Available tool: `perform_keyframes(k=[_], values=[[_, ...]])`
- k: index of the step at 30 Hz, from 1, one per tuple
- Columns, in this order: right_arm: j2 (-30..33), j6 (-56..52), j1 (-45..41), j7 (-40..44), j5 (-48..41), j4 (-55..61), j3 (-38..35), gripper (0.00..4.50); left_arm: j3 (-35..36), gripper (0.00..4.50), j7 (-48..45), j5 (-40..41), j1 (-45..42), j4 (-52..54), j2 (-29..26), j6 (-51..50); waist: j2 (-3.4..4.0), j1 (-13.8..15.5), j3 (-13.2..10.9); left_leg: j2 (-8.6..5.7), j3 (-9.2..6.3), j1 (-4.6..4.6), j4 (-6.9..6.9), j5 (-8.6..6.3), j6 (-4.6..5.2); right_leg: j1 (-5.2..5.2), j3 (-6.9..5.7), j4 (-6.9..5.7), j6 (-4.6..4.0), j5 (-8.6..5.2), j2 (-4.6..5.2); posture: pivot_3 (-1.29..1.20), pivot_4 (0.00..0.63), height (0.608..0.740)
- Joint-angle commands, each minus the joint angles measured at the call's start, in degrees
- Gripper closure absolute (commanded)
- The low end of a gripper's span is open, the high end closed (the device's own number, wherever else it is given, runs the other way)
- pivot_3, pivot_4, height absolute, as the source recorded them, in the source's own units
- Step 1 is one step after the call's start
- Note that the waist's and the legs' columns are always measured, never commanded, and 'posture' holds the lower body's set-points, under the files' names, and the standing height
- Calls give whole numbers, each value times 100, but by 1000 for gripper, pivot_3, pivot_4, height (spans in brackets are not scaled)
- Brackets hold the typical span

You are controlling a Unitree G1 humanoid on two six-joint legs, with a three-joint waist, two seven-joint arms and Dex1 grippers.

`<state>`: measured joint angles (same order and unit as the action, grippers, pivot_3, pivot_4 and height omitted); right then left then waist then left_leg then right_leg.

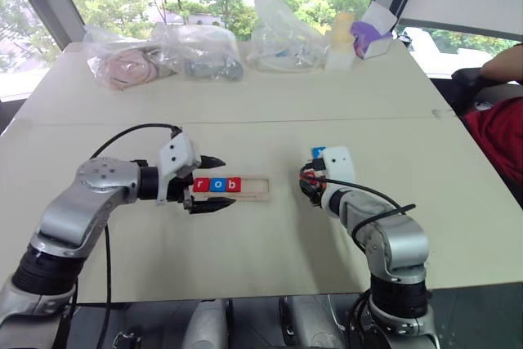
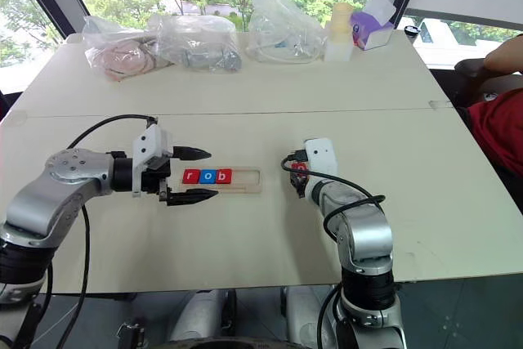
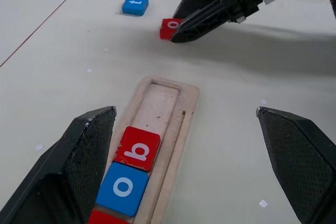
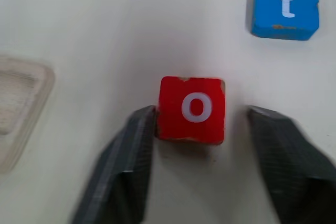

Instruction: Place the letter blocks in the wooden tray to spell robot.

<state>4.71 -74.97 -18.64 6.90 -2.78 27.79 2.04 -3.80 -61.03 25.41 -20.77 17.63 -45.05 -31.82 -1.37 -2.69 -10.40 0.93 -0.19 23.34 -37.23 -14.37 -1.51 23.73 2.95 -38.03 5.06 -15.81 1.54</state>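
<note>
Red-painted and marked with a white o, the letter block lies flat on the counter between the fingers of the right gripper. One finger touches its side and the other stands just clear, so the jaws are not yet clamped. A blue t block lies near it, toward the counter's far edge.

The wooden tray sits mid-counter toward the near edge, holding the r, o and b blocks. Its two free places are at the end facing the right gripper. The left gripper hovers wide open astride the filled end, holding nothing.

The red block looks light, stiff and smooth-faced, with slightly chipped edges. A squeeze on two opposite side faces, low down, should hold it. A skewed pinch could make it twist or slip.

Bare counter lies between the block and the tray. Plastic bags line the far edge, well away, and a person's red sleeve shows at the right edge.
</note>
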Motion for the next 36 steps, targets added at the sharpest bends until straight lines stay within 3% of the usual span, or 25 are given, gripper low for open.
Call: perform_keyframes(k=[1,10,19,22,25,29,36], values=[[94,5,23,-71,9,105,-30,2336,8,0,-17,-6,-15,161,5,134,0,3,0,0,0,0,0,0,0,0,0,0,0,0,0,0,150,735],[-219,-1081,356,-299,-22,1294,-813,2336,-147,0,-134,-58,-97,74,95,258,0,32,0,-5,-5,9,3,0,0,2,-2,5,2,-1,6,0,150,735],[216,-507,458,-94,-186,1338,-310,2336,-285,0,-272,-126,-280,-68,137,255,1,8,-1,-2,-2,7,3,0,0,4,-1,5,1,-1,1,0,150,735],[950,67,515,498,-388,1237,-172,1462,-252,0,-276,-117,-226,-27,65,195,1,17,-2,-4,-2,8,4,0,0,4,-1,6,2,-2,3,0,150,735],[1556,644,478,1078,-633,1003,-221,24,-219,0,-251,-99,-196,12,24,157,0,24,-2,-6,-2,9,2,0,0,0,-2,11,5,-3,5,0,150,735],[2187,1580,507,1770,-843,320,-314,24,-200,0,-191,-97,-188,27,5,131,-1,21,-3,-5,-2,8,3,0,0,-2,-2,13,5,-3,3,0,150,735],[2343,2744,368,2709,-1191,-751,-106,24,-186,0,-108,-119,-153,7,-11,143,-1,22,-3,-3,-2,7,3,0,1,-2,-1,12,6,-3,-2,0,150,735]])
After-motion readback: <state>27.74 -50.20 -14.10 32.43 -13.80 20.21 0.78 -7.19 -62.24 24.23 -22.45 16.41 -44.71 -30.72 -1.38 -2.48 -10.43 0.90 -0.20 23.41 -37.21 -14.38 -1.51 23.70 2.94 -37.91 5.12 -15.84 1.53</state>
